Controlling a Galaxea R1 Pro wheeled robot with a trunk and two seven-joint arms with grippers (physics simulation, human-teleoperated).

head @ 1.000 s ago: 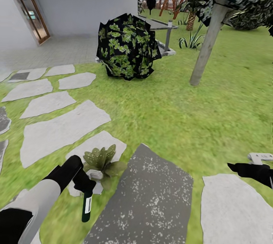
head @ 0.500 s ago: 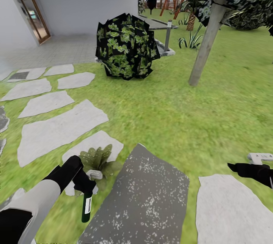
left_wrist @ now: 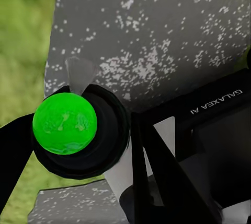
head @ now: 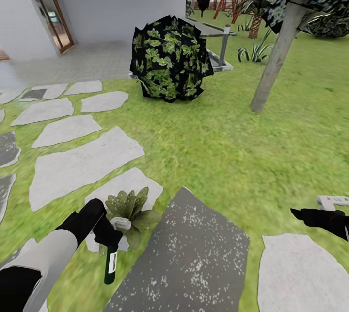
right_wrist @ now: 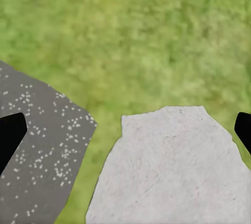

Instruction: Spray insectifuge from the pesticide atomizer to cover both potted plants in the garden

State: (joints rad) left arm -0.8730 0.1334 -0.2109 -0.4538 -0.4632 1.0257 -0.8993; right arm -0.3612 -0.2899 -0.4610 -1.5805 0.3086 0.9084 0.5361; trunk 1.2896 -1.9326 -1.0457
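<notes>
My left gripper is shut on the pesticide atomizer. The dark bottle with its white label hangs down from the gripper, and the gripper's whitish camera mount shows in front of a potted plant. That plant is a small rosette of green leaves on a pale stepping stone, right beside the gripper. In the left wrist view the atomizer shows its round green top between black fingers. My right gripper hovers low at the far right, open, its fingertips wide apart over grass and stone in the right wrist view.
A dark speckled slab lies in front of me, with pale stepping stones to the left. A dark round shrub and a leaning tree trunk stand ahead on the lawn. The house wall and door are at the back left.
The whole picture has shifted to the right, so the camera has turned a little. Both arms keep their place in the view, and the atomizer stays in my left gripper.
</notes>
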